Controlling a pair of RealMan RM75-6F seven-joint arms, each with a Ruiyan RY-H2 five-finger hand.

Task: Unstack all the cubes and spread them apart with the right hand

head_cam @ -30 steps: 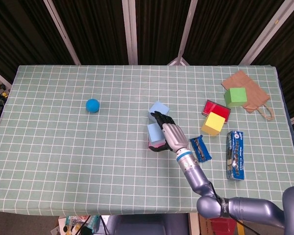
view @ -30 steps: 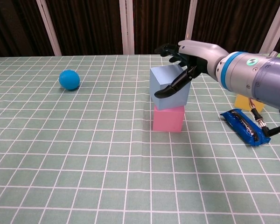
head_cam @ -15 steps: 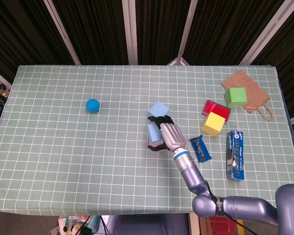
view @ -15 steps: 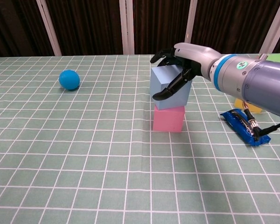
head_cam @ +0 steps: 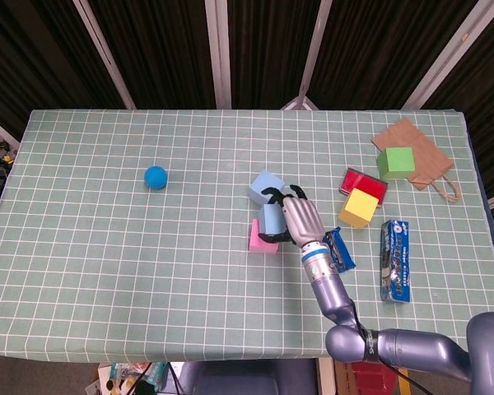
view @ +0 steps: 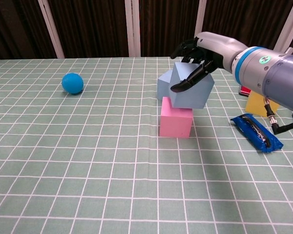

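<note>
My right hand (view: 201, 54) grips a light blue cube (view: 193, 87) from above and from its right side. The cube is tilted, and its lower edge hangs over the right part of the pink cube (view: 176, 124) on the cloth. From the head view, the hand (head_cam: 301, 219) covers only the right part of that blue cube (head_cam: 272, 219), and the pink cube (head_cam: 259, 239) shows at its lower left. A second light blue cube (head_cam: 265, 186) rests on the table just behind them; in the chest view this cube (view: 163, 88) peeks out to the left of the held one. My left hand is out of sight.
A blue ball (head_cam: 155, 176) lies far left. To the right are a yellow cube (head_cam: 361, 206), a red box (head_cam: 364, 181), a green cube (head_cam: 395, 162) on a brown paper bag (head_cam: 424, 160), and two blue snack packets (head_cam: 338, 250) (head_cam: 395, 259).
The light blue cube sat squarely on the pink one; now my right hand has tipped it and carried it rightward, partly off the pink cube, whose left top is uncovered.
</note>
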